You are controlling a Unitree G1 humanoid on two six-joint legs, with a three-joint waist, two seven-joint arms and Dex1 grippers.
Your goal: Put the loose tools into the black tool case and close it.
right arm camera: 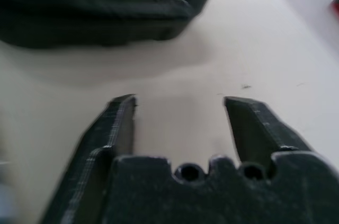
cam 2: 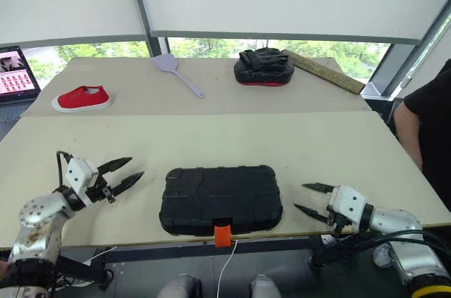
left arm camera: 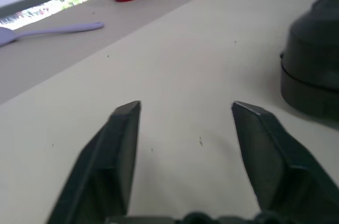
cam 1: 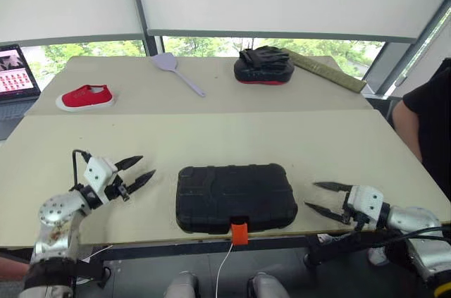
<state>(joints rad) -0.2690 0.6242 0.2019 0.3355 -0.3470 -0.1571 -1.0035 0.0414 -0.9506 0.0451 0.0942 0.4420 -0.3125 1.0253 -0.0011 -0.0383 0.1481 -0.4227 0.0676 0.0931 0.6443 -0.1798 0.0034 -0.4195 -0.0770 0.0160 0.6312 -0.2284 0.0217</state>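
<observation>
The black tool case (cam 1: 235, 196) lies shut near the table's front edge, its orange latch (cam 1: 239, 232) hanging over the edge. No loose tools lie on the table. My left gripper (cam 1: 139, 172) hovers just left of the case, open and empty, pointing toward it. To the right of the case is my right gripper (cam 1: 318, 195), also open and empty, aimed at the case's right end. The case's corner (left arm camera: 312, 70) appears beyond the left fingers, and its side (right arm camera: 106, 7) sits beyond the right fingers.
On the far table lie a lilac spatula (cam 1: 176, 70), a black padded mitt with red rim (cam 1: 263, 66), a red shoe (cam 1: 86, 96) and a long flat strip (cam 1: 325, 70). A laptop (cam 1: 14, 72) stands at far left. A person's arm (cam 1: 426, 122) is at the right edge.
</observation>
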